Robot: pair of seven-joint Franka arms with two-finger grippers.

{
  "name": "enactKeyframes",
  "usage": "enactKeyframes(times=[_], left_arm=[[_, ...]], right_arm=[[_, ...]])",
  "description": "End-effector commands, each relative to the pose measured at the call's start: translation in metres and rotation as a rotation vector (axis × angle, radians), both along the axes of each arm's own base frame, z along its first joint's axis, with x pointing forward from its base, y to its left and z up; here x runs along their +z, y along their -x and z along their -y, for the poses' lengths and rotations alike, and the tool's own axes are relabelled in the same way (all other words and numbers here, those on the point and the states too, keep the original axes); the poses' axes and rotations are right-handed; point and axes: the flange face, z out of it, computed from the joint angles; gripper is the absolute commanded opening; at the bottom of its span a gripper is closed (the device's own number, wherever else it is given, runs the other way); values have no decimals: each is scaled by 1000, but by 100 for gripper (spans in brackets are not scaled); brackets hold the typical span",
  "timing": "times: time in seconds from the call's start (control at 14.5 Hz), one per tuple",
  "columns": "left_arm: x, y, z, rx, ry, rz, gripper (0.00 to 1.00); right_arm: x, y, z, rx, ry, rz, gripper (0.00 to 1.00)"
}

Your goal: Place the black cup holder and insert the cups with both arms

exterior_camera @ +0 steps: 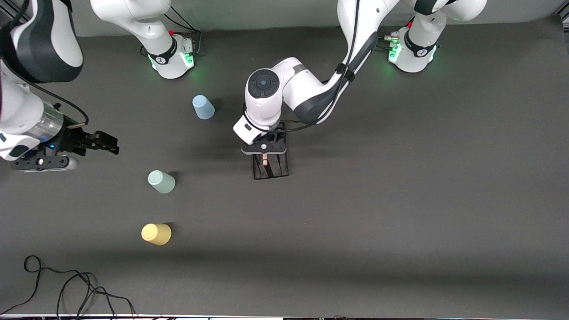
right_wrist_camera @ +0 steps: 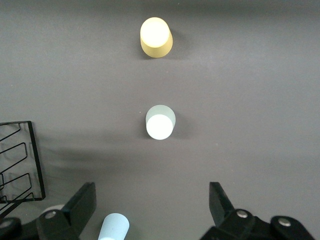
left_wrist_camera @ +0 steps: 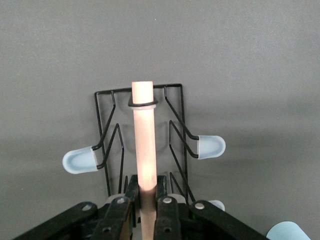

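Left claw (exterior_camera: 264, 153) is clamped on the black cup holder (exterior_camera: 271, 166) handle mid-surface; right claw (right_wrist_camera: 152, 210) hangs wide apart, green cup (right_wrist_camera: 160, 121) at its 12 o'clock.

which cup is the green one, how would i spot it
Start at the black cup holder mid-table, gripped by its wooden rod in the left gripper. Toward the right arm's end stand three upside-down cups in a row. The sage green cup is the middle one, between the pale blue cup and the yellow cup.
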Motion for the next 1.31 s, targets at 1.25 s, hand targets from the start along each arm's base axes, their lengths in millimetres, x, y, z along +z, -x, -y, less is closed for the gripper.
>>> enactKeyframes(times=[1.25], left_arm=[[240,-84,-358,-128,-176,-317,100]], right_arm=[[-255,19,4,-22,12,160,100]])
